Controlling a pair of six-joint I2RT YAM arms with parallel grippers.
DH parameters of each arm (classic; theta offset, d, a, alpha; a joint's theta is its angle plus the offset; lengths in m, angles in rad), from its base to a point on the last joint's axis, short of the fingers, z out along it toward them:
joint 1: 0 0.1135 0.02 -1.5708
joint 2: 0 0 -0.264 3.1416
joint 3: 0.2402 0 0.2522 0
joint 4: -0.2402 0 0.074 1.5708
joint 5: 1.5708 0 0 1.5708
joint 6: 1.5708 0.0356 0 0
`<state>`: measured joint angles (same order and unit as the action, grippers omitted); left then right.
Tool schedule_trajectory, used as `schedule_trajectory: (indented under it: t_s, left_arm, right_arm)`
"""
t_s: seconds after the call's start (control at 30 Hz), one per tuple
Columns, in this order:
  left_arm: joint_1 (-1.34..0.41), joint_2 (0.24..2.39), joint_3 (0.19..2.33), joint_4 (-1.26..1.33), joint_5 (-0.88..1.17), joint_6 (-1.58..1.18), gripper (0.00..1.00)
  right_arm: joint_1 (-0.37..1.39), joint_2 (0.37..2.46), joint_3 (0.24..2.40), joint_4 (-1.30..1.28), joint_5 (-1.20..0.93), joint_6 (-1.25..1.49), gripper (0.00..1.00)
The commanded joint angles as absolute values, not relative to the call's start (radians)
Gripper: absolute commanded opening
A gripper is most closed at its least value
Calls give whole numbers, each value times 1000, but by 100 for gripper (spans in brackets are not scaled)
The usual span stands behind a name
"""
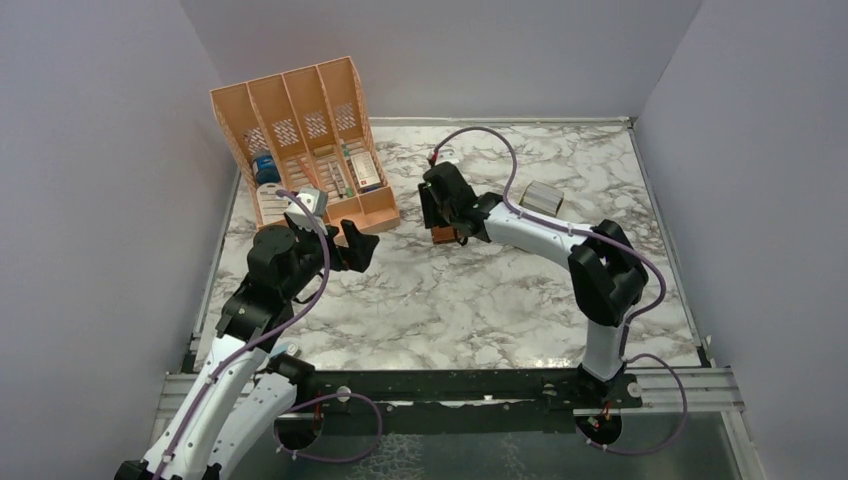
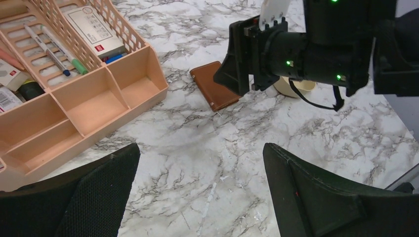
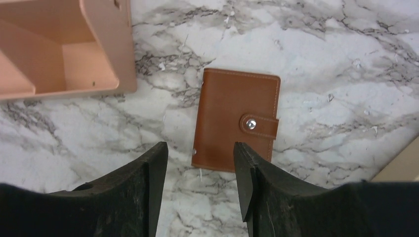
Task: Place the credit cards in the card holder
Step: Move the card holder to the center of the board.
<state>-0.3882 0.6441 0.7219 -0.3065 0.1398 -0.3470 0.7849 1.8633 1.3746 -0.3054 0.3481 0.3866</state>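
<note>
The card holder [image 3: 237,118] is a shut brown leather wallet with a snap tab, lying flat on the marble; it also shows as the brown wallet [image 2: 211,88] and wallet [image 1: 443,237]. My right gripper [image 3: 200,150] hovers over its near left corner, open, with nothing between the fingers; this gripper [image 1: 438,215] sits right above the wallet. The credit cards look like a pale grey-white stack [image 1: 545,192] standing in a small tan stand behind the right arm. My left gripper [image 2: 200,158] is wide open over bare marble, and the same gripper [image 1: 358,246] is left of the wallet.
A big orange slotted organiser [image 1: 300,150] with pens, boxes and bottles stands at the back left, its front corner [image 3: 123,74] close to the wallet. The organiser's low trays [image 2: 89,103] lie just behind my left gripper. The tan stand's edge [image 3: 401,165] is right of the wallet.
</note>
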Motion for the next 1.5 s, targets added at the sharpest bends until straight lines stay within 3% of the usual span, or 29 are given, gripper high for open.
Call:
schedule_trajectory:
  t_s: [0.0,0.3,0.67,1.03,1.47]
  left_arm:
    - [-391,610,706,-288,94,-321,99]
    - [-390,604,716,-304,89,-310,99]
    - [-391,605,713,-305,44,-311,98]
    - [-389,613,713,-313,-16,-322,96]
    - [-389,603,707,-314,-53,-324,95]
  right_arm:
    - [737,1949,1475,-307,280,342,53]
    - [674,2070,1550,-315,179,319,54]
    - [672,2102,1448,-274,71,291,49]
    - [679,1918,1094,-179,-102,281,44]
    - [757,1710,838,-186,-119,300,42]
